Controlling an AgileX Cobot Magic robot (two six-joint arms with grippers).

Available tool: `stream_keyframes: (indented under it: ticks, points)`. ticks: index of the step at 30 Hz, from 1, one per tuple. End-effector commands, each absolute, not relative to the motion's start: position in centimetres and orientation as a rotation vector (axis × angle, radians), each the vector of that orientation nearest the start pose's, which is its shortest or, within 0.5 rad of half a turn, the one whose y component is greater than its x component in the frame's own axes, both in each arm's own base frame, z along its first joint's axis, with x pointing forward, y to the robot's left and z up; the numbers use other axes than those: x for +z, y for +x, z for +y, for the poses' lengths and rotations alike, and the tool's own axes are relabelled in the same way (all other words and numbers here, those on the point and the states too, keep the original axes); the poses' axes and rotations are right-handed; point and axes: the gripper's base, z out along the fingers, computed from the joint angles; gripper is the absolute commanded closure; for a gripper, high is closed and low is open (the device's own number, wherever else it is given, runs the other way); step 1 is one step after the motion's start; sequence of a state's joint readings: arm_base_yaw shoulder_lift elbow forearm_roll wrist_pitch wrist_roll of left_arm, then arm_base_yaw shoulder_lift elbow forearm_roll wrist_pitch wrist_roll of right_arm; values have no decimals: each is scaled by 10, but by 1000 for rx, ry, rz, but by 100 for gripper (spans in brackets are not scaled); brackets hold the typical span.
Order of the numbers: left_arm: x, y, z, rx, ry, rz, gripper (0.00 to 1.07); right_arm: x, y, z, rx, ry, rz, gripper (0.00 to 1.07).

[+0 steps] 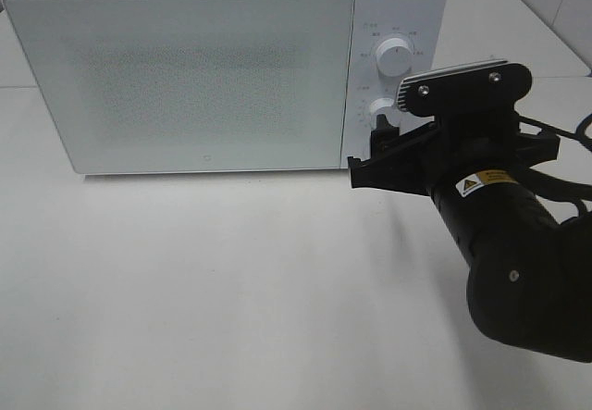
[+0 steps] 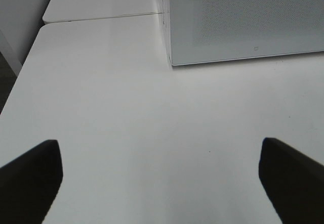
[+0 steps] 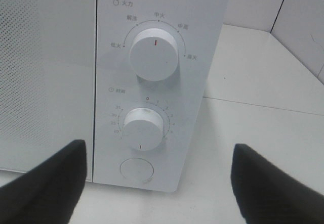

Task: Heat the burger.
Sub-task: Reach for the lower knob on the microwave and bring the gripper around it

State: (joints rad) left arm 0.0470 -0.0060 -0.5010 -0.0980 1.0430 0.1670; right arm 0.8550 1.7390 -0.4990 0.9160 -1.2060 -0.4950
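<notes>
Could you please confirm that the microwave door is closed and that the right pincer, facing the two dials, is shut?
Not quite: the right pincer is open, not shut. The right wrist view shows its fingers standing wide apart. The rest holds: the microwave door is closed, and the pincer faces the upper dial and lower dial.

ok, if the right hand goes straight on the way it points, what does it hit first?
The right hand meets the microwave's control panel, likely at the lower dial or the round button below; nothing shows between.
</notes>
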Motion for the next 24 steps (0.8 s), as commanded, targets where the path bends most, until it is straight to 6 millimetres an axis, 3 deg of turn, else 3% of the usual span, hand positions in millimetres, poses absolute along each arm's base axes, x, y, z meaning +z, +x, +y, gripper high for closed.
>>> stream_keyframes:
  ticks: [1, 9, 18, 24]
  points:
    - [278, -8, -8, 18, 116, 1992, 9, 170, 231, 162, -129, -133, 1610, 32]
    - [278, -8, -8, 18, 116, 1992, 9, 165, 242, 172, -127, -125, 1612, 32]
    - [278, -8, -8, 18, 116, 1993, 9, 168, 255, 169, -134, -78, 1600, 32]
    - [278, -8, -8, 18, 116, 1993, 9, 154, 264, 177, -121, -63, 1622, 32]
